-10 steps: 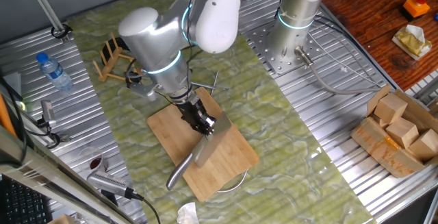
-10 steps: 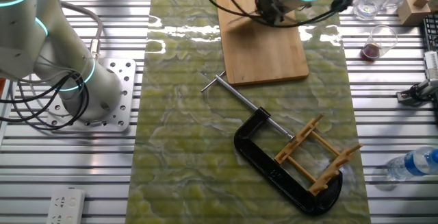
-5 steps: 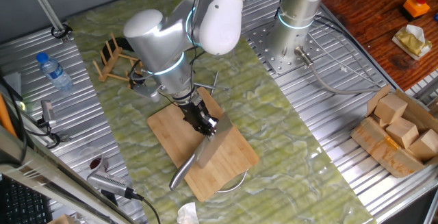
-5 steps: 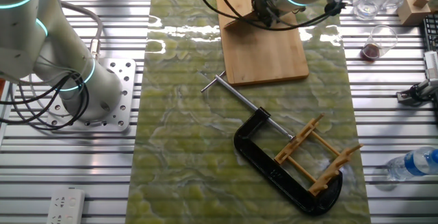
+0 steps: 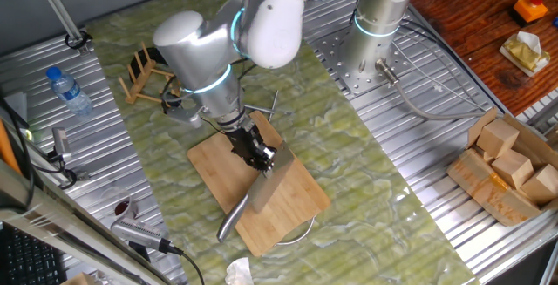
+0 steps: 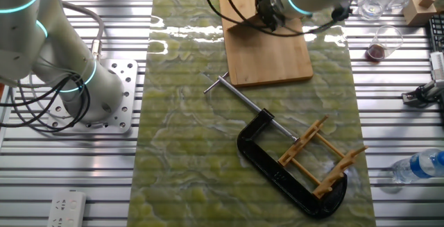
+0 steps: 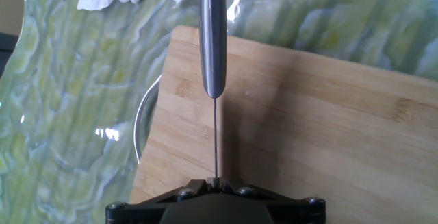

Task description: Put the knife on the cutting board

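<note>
The hand (image 5: 259,157) is clamped on the knife (image 5: 258,192) by its blade, held edge-down over the cutting board (image 5: 288,200), handle past the board's edge.

A robotics lab: slotted aluminium table (image 6: 62,178), robot arm (image 6: 48,53), bolted baseplate (image 6: 114,98).

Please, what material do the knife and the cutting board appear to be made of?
The knife looks all metal, probably steel: blade and rounded handle share one silver-grey tone, and the handle shows a smooth satin sheen in the hand view. The cutting board looks like bamboo or light wood: pale tan, matte, with fine straight grain lines and darker flecks.
</note>
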Robot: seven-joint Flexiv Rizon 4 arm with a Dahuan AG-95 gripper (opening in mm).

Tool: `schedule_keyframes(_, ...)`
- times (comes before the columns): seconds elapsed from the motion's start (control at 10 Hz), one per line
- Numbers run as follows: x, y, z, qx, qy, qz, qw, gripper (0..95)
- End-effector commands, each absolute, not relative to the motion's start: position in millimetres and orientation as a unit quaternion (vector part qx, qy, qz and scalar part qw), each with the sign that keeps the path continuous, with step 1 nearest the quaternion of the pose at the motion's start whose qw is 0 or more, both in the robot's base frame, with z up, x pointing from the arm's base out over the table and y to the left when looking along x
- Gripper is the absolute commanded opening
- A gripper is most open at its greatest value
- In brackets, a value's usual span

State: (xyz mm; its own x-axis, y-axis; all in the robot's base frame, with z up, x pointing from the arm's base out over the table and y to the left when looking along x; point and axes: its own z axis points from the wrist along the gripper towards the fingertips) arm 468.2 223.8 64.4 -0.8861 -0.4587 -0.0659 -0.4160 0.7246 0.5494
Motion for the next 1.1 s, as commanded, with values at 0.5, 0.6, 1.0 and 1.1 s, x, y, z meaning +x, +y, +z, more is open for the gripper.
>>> schedule_keyframes(0.5,467.5,224.2,64.2,0.214,-0.928,-0.302,0.039,0.0)
schedule_keyframes(0.6,467.6,223.9,63.5,0.214,-0.927,-0.306,0.039,0.0)
schedule_keyframes(1.0,468.7,222.1,59.2,0.216,-0.921,-0.323,0.036,0.0)
schedule_keyframes(1.1,469.1,220.7,58.9,0.217,-0.920,-0.325,0.038,0.0)
